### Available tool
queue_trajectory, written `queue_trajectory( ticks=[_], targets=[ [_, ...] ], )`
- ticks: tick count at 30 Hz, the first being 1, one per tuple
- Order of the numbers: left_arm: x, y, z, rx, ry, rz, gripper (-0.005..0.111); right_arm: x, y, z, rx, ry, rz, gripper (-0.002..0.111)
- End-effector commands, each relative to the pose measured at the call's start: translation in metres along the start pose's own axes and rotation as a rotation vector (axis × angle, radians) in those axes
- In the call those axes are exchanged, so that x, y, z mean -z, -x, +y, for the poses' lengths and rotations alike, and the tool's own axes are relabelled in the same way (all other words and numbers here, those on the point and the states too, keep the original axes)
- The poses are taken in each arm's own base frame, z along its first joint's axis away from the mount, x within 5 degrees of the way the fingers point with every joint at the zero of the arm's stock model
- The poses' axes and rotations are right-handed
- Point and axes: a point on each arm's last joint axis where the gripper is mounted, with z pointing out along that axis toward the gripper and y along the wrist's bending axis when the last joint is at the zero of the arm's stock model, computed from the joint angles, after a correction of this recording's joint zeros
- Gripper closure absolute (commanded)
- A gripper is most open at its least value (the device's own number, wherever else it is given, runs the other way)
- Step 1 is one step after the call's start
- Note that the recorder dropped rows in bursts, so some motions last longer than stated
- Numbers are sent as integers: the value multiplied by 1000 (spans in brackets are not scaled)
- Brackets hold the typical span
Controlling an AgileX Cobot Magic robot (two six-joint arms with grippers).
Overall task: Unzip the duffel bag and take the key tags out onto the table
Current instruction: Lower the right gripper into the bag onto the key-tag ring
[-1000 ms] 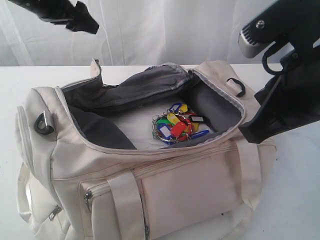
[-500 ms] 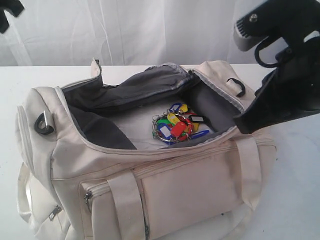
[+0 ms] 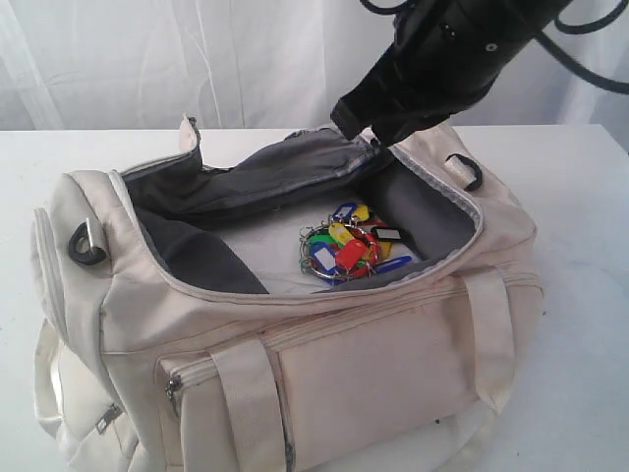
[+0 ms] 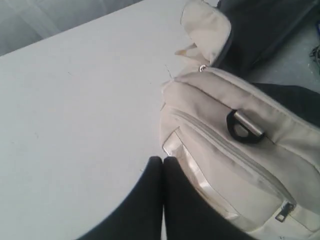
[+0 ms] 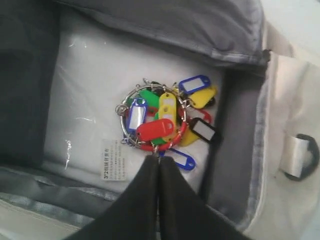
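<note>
Within the last second the right arm [image 3: 442,59] has swung from the bag's end to above its open mouth. Its jaws are pressed together and empty, high above the bunch of coloured plastic key tags on a metal-and-red ring [image 5: 162,120]. The bunch lies on the floor of the unzipped cream-white fabric duffel bag [image 3: 373,364], not yet on the plain white worktop [image 4: 75,125]. The left arm [image 4: 150,200], jaws also closed, hangs beside the bag's end. Unzipping looks done, and the right jaws must part before they can grasp.

One duffel bag [image 3: 373,364], two D-rings [image 3: 86,243], roughly ten key tags [image 5: 156,130].
</note>
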Motion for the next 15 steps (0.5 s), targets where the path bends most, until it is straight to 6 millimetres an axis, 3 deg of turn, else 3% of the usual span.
queue_trajectory(
  ticks=[1,6,8,11,15],
  targets=[
    [-21,-51,-13,43,4,-57,106,-28,13,-30,-32,103,100,108],
    [-60,-89,-21,73,28,-153,106,-72,20,-46,-45,87,142,107],
    [-72,-99,-24,90,24,-156,106,-86,21,-49,-26,81,147,102],
    [-72,-104,-25,98,20,-162,106,-109,24,-53,-25,67,125,83],
    [-64,-104,-26,110,19,-216,106,-140,25,-58,-23,54,107,46]
  ],
)
